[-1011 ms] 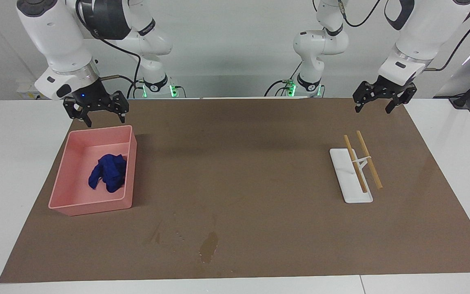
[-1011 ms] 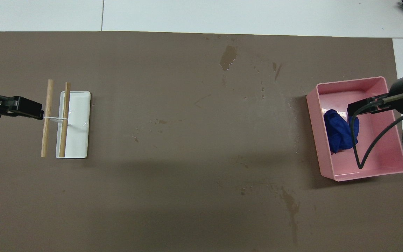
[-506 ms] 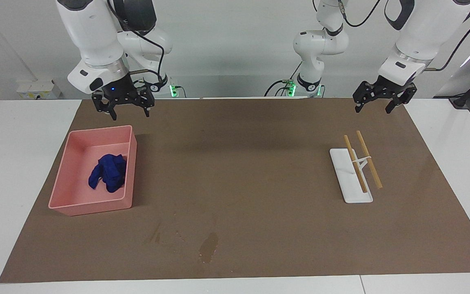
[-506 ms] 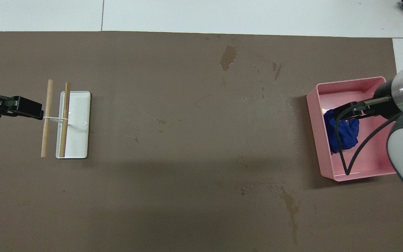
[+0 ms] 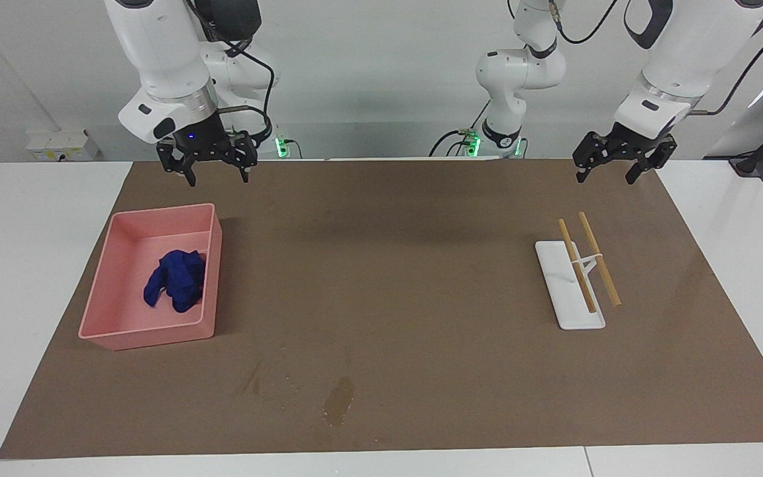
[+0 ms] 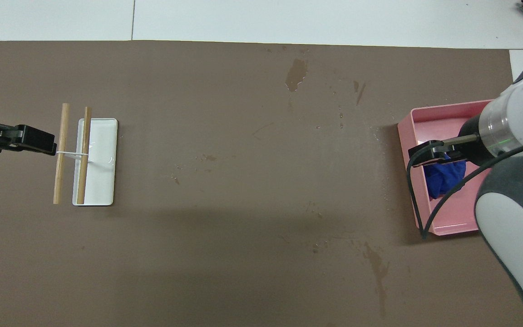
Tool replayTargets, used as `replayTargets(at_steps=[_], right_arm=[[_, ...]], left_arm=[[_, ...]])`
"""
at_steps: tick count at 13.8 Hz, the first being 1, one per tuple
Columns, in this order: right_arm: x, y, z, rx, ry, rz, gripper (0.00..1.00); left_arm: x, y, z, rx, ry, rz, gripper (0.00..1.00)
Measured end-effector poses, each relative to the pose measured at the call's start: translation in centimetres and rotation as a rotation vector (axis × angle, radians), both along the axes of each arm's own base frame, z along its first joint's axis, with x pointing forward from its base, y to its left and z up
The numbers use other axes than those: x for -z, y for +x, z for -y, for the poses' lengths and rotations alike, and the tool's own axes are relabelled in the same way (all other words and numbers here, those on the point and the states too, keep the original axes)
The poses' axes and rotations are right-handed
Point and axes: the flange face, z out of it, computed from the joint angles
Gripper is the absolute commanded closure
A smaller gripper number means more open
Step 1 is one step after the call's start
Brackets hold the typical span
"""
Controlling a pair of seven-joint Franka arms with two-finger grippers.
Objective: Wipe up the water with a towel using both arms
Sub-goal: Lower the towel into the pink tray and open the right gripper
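Writing: no brand, label or lettering could be read on anything in either view.
Mat (image 5: 421, 278): a brown sheet covered the white table (image 5: 30, 265), and everything stood on it.
Tray (image 5: 106, 278): a pink plastic tray sat toward the right arm's end of the table.
Towel (image 5: 176, 279): the blue cloth lay crumpled inside the pink tray, against the wall that faces the middle of the table; from overhead the right arm's wrist and cable covered part of it (image 6: 443, 179).
Water (image 5: 340, 401): an elongated dark puddle lay on the mat near the table edge farthest from the robots, about midway between the two ends, with fainter streaks and specks (image 5: 255, 381) beside it toward the tray; it showed in the overhead view too (image 6: 296, 74).
White dish (image 5: 570, 286): a flat white rectangular dish lay toward the left arm's end of the table.
Sticks (image 5: 588, 258): two wooden rods joined by a white band rested slantwise, one across the dish and one just beside it on the mat.
Obstruction: nothing lay between the tray and the puddle.
Right gripper (image 5: 207, 165): it hung in the air about over the tray's wall that faces the middle of the table, jaws spread wide, holding and touching nothing.
Left gripper (image 5: 622, 163): it waited in the air near the sticks and dish, jaws spread wide and empty.
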Motion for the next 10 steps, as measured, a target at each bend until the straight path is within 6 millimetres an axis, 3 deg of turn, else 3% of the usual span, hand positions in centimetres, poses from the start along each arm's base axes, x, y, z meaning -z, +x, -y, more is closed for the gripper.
replayTargets(at_steps=[10], right_arm=[[-0.1, -0.5, 1.6, 0.022, -0.007, -0.038, 0.0]], left_arm=[[0.0, 0.0, 0.0, 0.0, 0.0, 0.0, 0.0]])
